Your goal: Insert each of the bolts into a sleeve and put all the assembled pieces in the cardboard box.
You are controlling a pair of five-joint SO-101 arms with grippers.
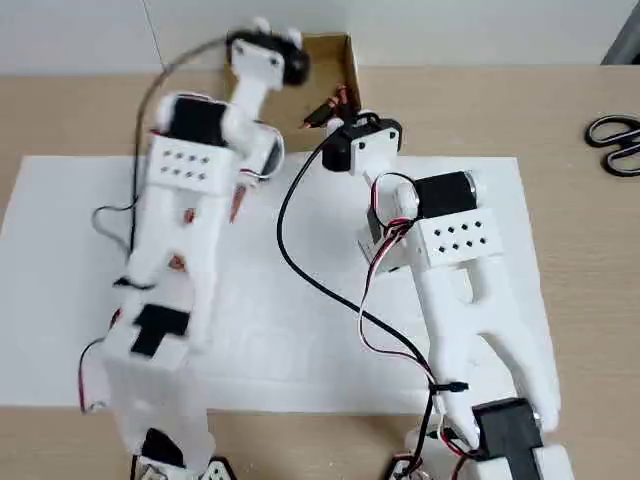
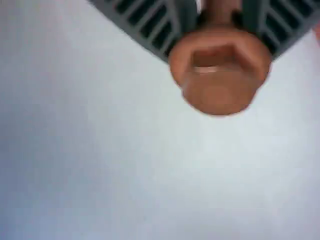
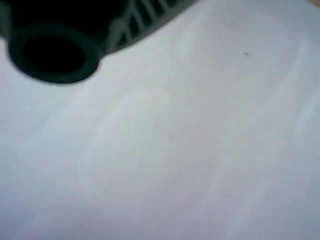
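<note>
Holding an orange bolt [image 2: 219, 75] clamped head-outward in the left gripper [image 2: 220, 12] and a black sleeve [image 3: 52, 55] pinched in the right gripper [image 3: 115, 22], both over the white sheet [image 1: 60, 300], seemingly for mating, short of the cardboard box [image 1: 335, 50].

Orange bolt [image 2: 220, 75], hex-recessed head facing the camera, clamped between the grey ribbed fingers [image 2: 145, 20] of left gripper [image 2: 220, 15]; plain white sheet [image 2: 100, 160] behind.

Behind the paper sheet [image 1: 300, 330], cardboard box [image 1: 338, 48] with, seemingly, assembled pieces [image 1: 333, 104] inside; scissors [image 1: 612, 145] on the table [image 1: 540, 100] far right.
</note>
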